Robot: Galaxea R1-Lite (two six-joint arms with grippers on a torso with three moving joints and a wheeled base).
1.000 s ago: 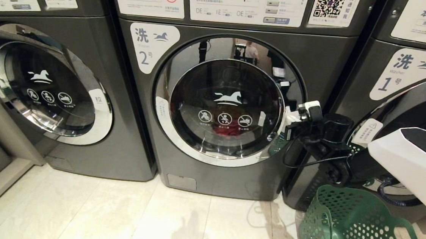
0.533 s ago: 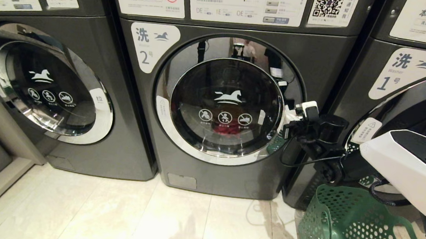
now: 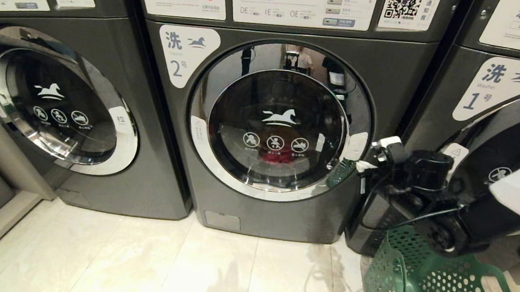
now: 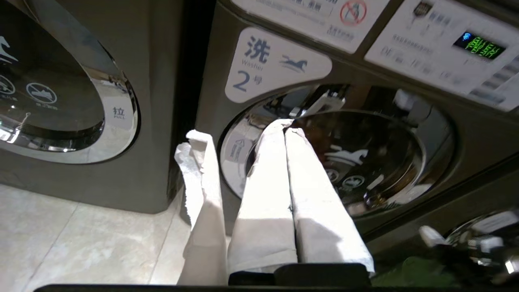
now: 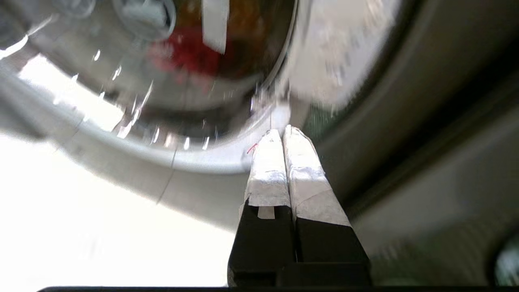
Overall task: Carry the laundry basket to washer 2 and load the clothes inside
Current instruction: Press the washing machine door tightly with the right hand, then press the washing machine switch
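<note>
The dark grey front-load washer with the white label bearing the numeral 2 [image 3: 262, 118] stands in the middle of the row, its round chrome-rimmed glass door [image 3: 276, 122] closed. Behind the glass, low in the drum, lies the bright pink-red bundle of clothes [image 3: 274, 156]. The right gripper [image 3: 364, 164] sits just beside the door's right rim, at its lower right, with its white-wrapped fingers [image 5: 279, 162] pressed together and holding nothing. The dark green perforated plastic laundry basket [image 3: 434, 285] stands on the pale tiled floor [image 3: 185, 265] below and behind that gripper, in front of the alike grey washer labelled 1 [image 3: 491, 99]. The left gripper [image 4: 286, 132] points at the door of washer 2 from a distance, its fingers likewise closed on nothing.
</note>
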